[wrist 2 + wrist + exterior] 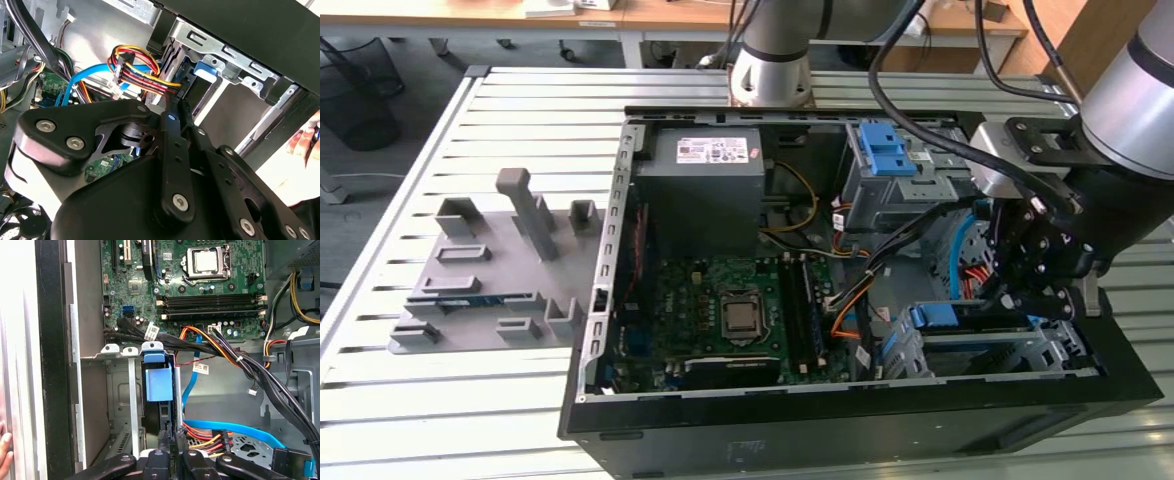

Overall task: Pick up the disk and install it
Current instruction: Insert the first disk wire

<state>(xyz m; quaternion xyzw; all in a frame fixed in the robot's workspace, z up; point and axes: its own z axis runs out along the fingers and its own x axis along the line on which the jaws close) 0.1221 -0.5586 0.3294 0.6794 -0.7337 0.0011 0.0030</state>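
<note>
Hovering low over the drive cage (1014, 345) at the near corner of the open computer case (854, 420), the claw (172, 452) sits just behind the disk (158, 382), which stands on edge in its bay slot, blue carrier tab uppermost. In the first wrist view the fingers look drawn close together on the disk's rear edge, though whether they truly pinch it I cannot tell. Doing this well, by my reading, means pushing straight along the slot rails, keeping the disk square to the bay and clear of the red-and-yellow cable bundle (145, 75) beside it. A person's hand (305, 142) rests at the case edge, so slow, steady pressure
</note>
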